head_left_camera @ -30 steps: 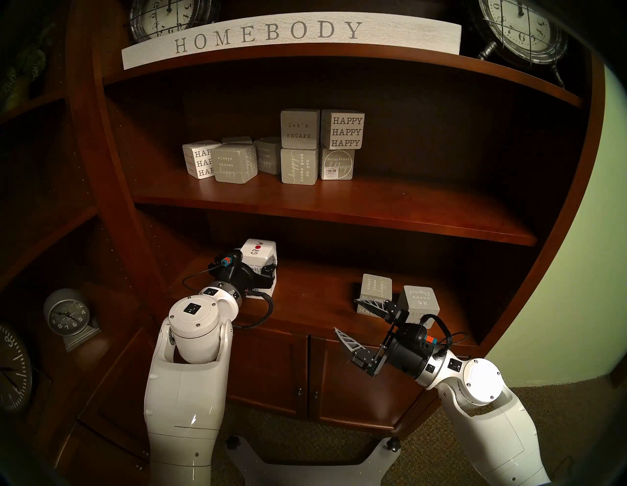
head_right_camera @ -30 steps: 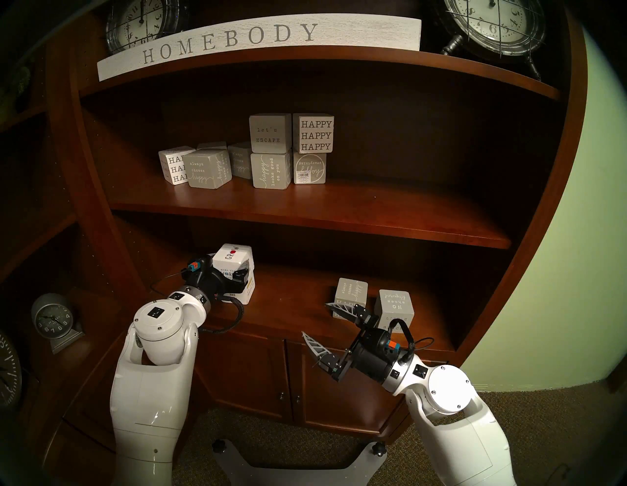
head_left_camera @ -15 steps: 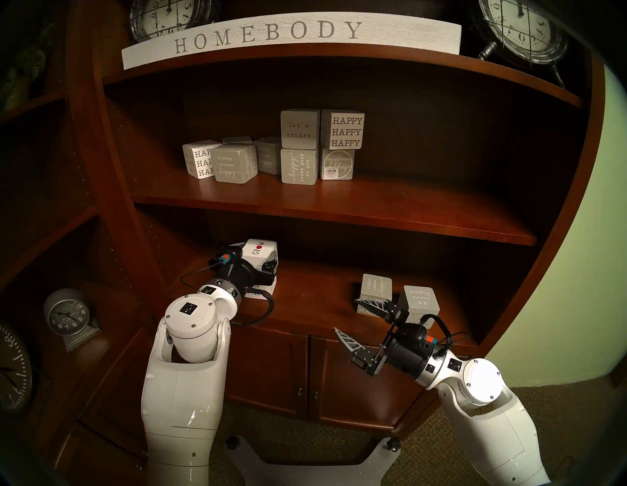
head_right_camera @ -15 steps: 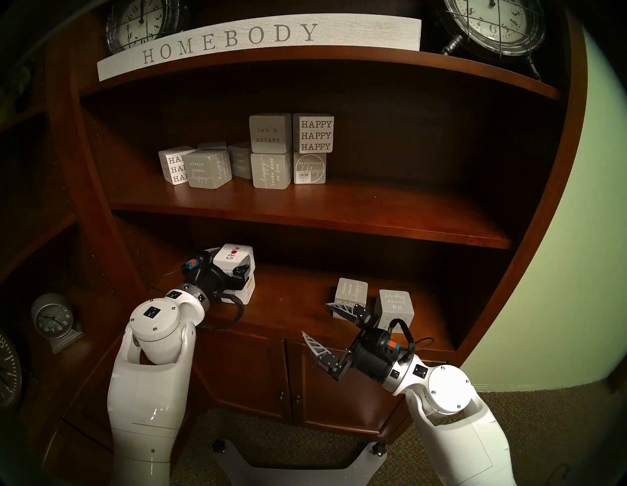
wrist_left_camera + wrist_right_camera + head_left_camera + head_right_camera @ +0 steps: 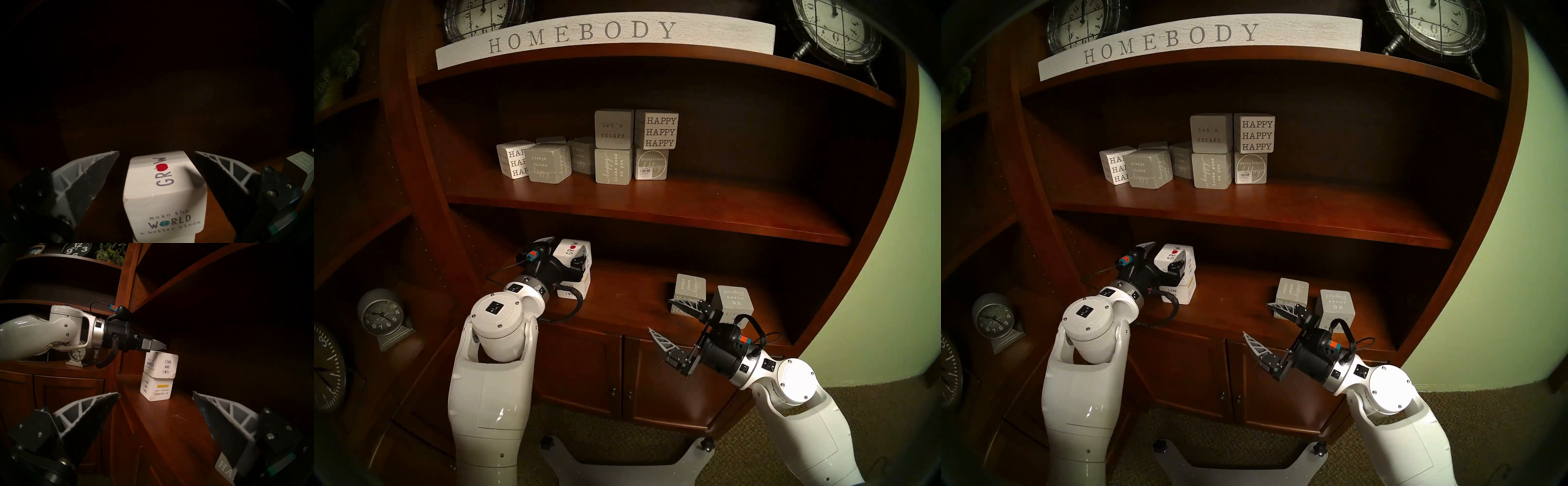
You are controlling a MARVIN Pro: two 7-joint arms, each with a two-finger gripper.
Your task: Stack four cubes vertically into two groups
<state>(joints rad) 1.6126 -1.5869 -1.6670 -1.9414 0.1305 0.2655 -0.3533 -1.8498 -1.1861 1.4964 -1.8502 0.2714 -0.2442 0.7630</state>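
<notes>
The top GROW cube (image 5: 163, 191) sits a little askew on the lower white cube (image 5: 156, 389) on the shelf (image 5: 636, 298), between the fingers of the left pincer (image 5: 156, 152), which gapes wide and touches neither side, so the tower looks set down to stand alone. To that pincer's right, the two grey cubes (image 5: 690, 288) (image 5: 733, 302) stand side by side unstacked, just ahead of the right pincer (image 5: 667, 322), spread wide and empty, probably ready for them.

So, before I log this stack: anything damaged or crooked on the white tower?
Yes: the top cube has a chipped lower right corner and sits twisted on the lower cube, overhanging it slightly.
</notes>
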